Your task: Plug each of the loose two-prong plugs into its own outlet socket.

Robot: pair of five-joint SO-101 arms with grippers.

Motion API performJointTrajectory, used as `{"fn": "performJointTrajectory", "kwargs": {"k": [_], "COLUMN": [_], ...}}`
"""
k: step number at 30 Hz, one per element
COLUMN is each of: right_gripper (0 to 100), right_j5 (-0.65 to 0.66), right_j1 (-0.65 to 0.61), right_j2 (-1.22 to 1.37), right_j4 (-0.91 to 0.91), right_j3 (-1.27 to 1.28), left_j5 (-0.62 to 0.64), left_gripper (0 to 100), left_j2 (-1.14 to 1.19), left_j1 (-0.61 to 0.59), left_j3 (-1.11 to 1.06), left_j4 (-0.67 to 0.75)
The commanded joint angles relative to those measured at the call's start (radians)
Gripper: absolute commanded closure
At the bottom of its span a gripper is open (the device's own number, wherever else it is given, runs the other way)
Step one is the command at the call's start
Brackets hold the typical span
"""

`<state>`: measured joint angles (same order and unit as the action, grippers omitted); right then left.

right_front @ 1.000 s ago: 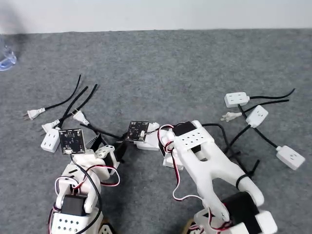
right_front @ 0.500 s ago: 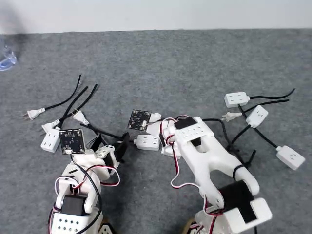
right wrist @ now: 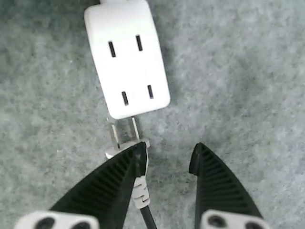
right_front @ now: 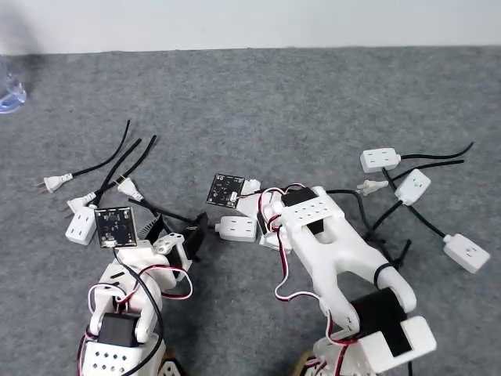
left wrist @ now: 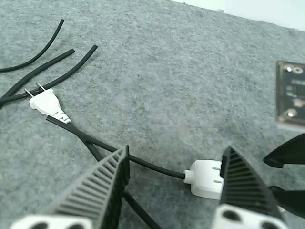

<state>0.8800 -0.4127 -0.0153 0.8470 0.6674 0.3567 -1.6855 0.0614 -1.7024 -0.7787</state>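
Meanwhile the left gripper (left wrist: 176,150) stayed put toward the table's (right_front: 258,102) near edge, its ribbed black jaws spread wide around a smooth white outlet socket on a black cord (left wrist: 143,162). The right gripper (right wrist: 169,148) had moved forward, part open and empty, uncovering the glossy rectangular outlet socket (right wrist: 127,57) mid-table. A small two-prong plug (right wrist: 125,139) lay with its metal prongs at the socket's end, so probably not yet plugged in.

Your table cover (right_front: 313,94): grey cloth (carpet-like), matt, rough | outlet socket (right wrist: 127,57): white plastic, smooth, faint gloss | plug (right wrist: 125,140): you see bare metal prongs, shiny, on pale plastic | cord (left wrist: 143,162): black sheath, smooth, dull | left gripper (left wrist: 176,152) fingers (left wrist: 107,183): black plastic, matt, ribbed faces | right arm (right_front: 329,243): white plastic shell, smooth, matt
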Motion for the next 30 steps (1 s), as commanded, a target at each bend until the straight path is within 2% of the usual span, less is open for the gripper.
{"fn": "performJointTrajectory", "kwargs": {"k": [1,6,13,18,24,30], "right_gripper": [80.9,80.9,80.9,80.9,80.9,80.9], "right_j5": [-0.003,-0.006,-0.005,-0.003,0.000,0.035], "right_j1": [0.004,0.004,0.004,-0.004,-0.013,-0.079], "right_j2": [-0.005,-0.117,-0.170,-0.245,-0.328,-0.332], "right_j4": [0.018,0.097,0.101,0.191,0.122,0.113], "right_j3": [0.011,0.012,0.064,0.075,0.196,0.230], "left_j5": [-0.012,-0.012,-0.012,-0.012,-0.012,-0.012], "left_gripper": [71,71,71,71,71,71], "left_j2": [-0.002,-0.002,-0.002,-0.002,-0.002,-0.002], "left_j1": [0.006,0.006,0.006,0.006,0.006,0.006], "left_j3": [0.012,0.012,0.012,0.012,0.012,0.012], "left_j4": [-0.003,-0.003,-0.003,-0.003,-0.003,-0.003]}}
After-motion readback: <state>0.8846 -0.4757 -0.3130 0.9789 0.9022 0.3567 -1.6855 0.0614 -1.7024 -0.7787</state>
